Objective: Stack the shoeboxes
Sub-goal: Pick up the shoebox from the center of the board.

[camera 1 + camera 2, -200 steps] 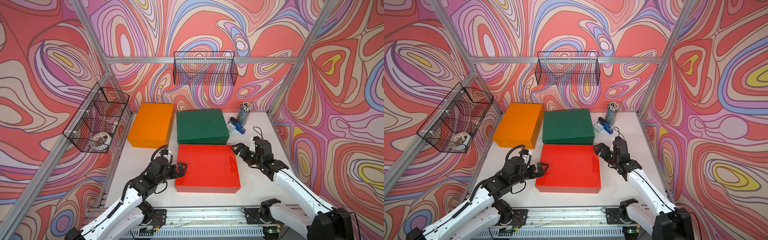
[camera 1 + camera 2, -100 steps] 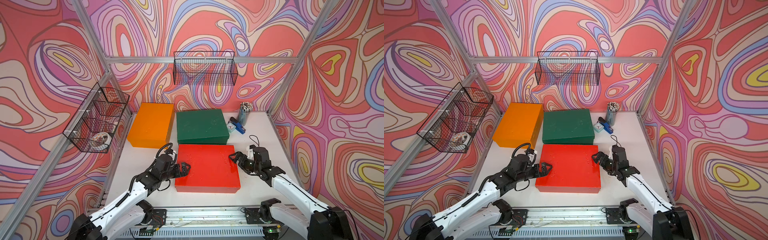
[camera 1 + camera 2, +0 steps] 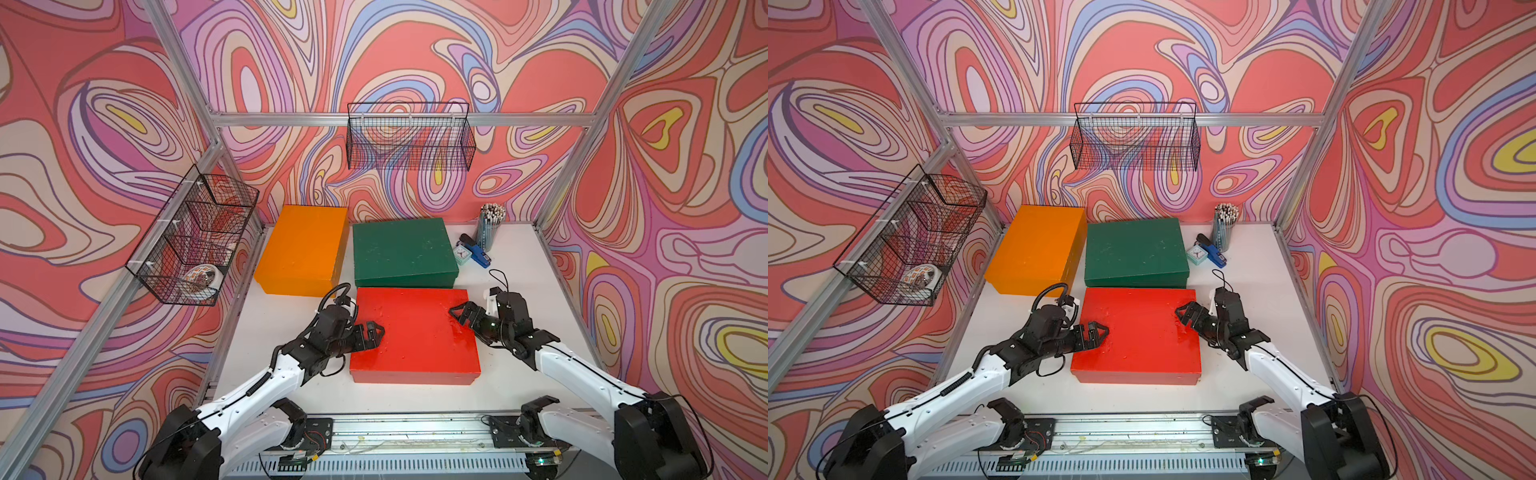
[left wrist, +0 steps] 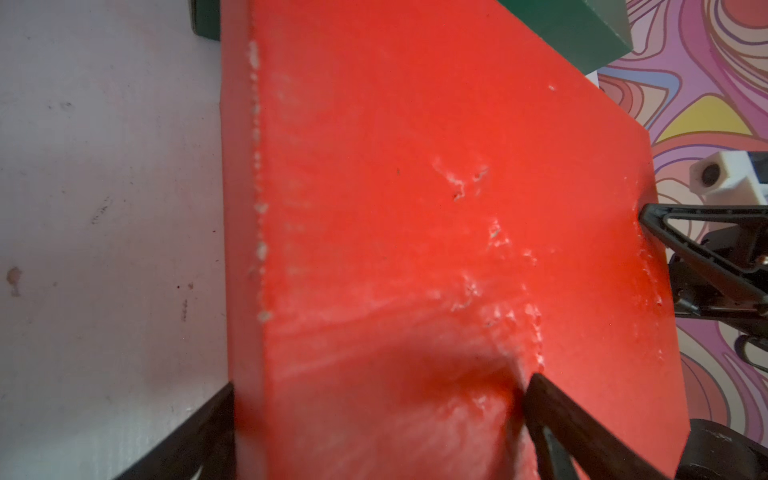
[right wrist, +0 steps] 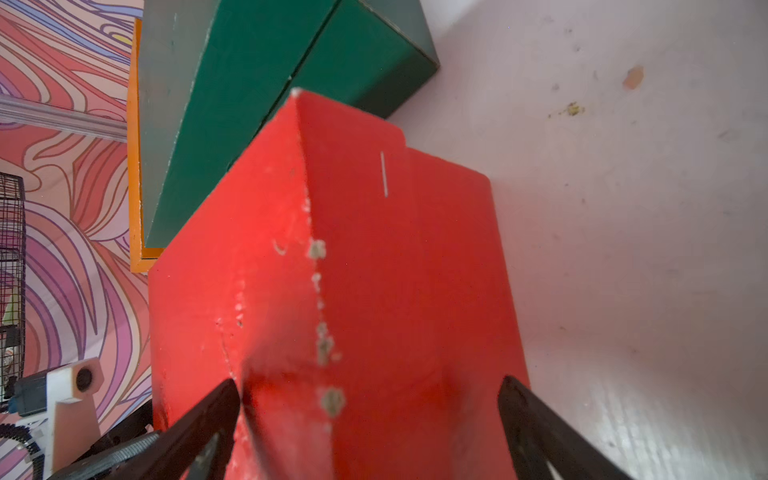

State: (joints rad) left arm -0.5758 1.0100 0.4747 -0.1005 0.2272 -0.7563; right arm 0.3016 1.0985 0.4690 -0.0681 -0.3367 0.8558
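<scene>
Red shoebox, front centre of the tabletop; green shoebox just behind, orange shoebox rear left.
Left gripper, right gripper: arms low, reaching inward; jaws spread wide astride the red box's opposite side edges. Under-lid tips hidden in both top views; contact unclear.

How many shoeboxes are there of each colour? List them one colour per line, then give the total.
Orange shoebox: 1
Dark green shoebox: 1
Red shoebox: 1
Total: 3
</scene>
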